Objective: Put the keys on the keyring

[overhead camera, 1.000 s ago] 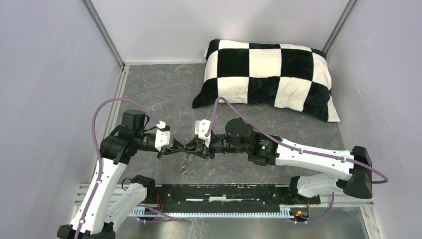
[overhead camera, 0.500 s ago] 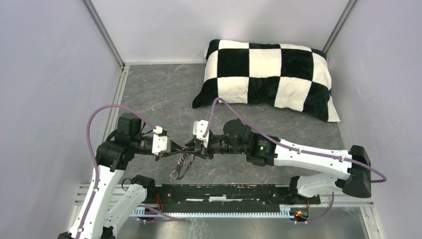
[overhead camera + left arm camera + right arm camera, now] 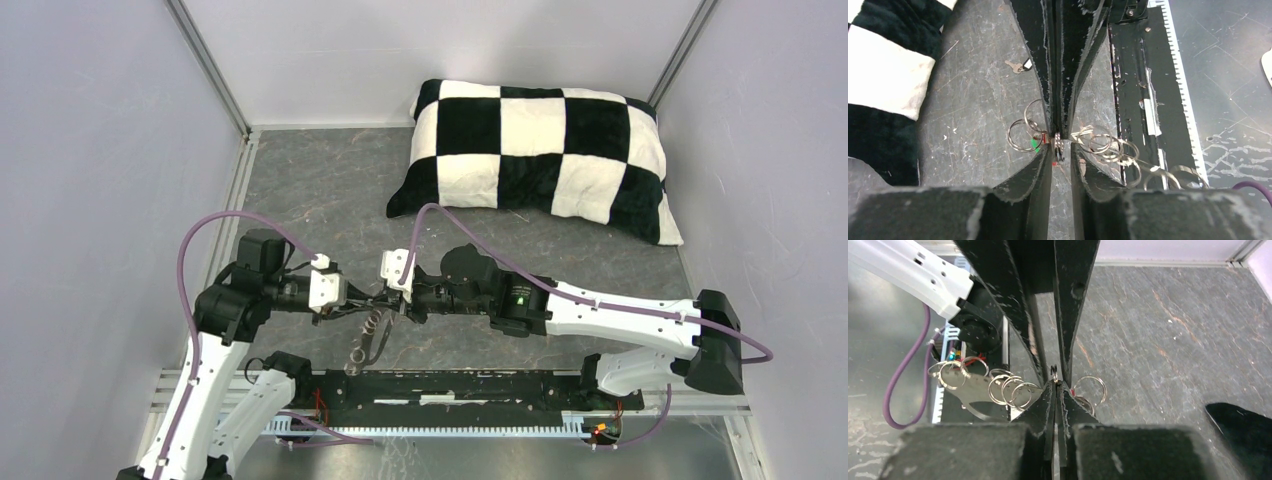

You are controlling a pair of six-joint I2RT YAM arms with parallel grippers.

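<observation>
Low in the top view, left of the middle, I see the keyring (image 3: 366, 332) as a string of shiny rings that runs down from where my two tools meet tip to tip. My right tool (image 3: 1055, 386) is pressed together and pinches a small ring of it, my left tool (image 3: 1060, 152) stands a little spread right at those tips, and one small key (image 3: 1015, 66) lies alone on the counter (image 3: 330, 190), in the upper left of the left wrist view. Far back, in the upper right of the top view, lies the black-and-white pillow (image 3: 540, 150).
</observation>
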